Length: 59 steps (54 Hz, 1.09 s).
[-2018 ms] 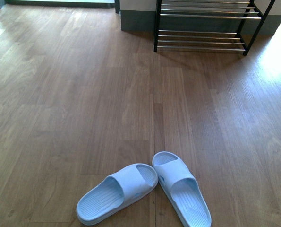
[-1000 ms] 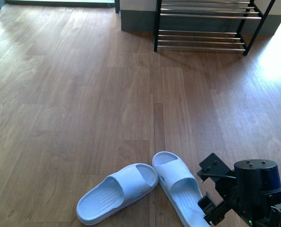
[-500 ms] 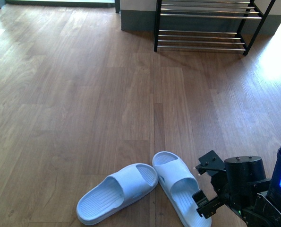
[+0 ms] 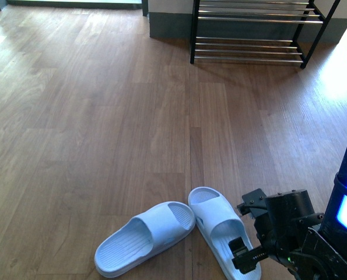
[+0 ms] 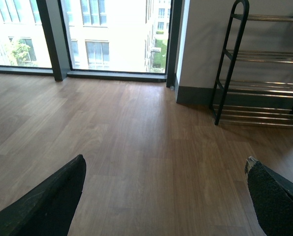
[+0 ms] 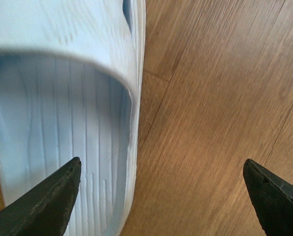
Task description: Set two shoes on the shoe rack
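Front: 2 pale blue rubber slides on wood floor [image 4: 103, 116], left slide [image 4: 145, 237] and right slide [image 4: 223, 228]. Right gripper [image 4: 248, 230] at right slide's outer edge, jaws apart, likely lining up grasp. Black-framed chrome-bar shoe rack [image 4: 252, 29] well apart.
Left wrist: left gripper [image 5: 161, 206] spread wide, empty, facing rack [image 5: 264, 88].
Right wrist: right slide [image 6: 62, 123] rim between spread jaws, unclamped.

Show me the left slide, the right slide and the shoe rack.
left slide [image 4: 156, 224], front view, on its strap.
right slide [image 4: 217, 217], front view, on its strap.
shoe rack [image 4: 249, 50], front view, on the lowest tier's bars.
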Tool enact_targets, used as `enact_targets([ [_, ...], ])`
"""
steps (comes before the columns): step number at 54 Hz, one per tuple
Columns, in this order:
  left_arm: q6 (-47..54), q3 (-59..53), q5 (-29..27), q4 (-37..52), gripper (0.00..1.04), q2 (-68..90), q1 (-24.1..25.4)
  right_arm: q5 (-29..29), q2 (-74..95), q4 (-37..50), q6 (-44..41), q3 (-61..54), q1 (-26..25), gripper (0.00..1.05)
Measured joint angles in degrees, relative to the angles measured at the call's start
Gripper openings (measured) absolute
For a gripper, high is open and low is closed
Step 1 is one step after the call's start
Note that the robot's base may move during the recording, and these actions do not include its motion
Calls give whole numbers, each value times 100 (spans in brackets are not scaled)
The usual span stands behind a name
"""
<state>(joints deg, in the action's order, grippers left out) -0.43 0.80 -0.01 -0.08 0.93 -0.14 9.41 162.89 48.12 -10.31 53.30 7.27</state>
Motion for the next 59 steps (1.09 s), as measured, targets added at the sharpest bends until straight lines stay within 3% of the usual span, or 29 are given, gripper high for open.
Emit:
enact_targets([
  [51, 0, 0, 0, 0, 95, 0, 0, -398, 586, 341, 415, 1058, 223, 95],
  [59, 0, 0, 0, 0, 95, 0, 0, -326, 625, 756, 452, 916, 247, 67],
])
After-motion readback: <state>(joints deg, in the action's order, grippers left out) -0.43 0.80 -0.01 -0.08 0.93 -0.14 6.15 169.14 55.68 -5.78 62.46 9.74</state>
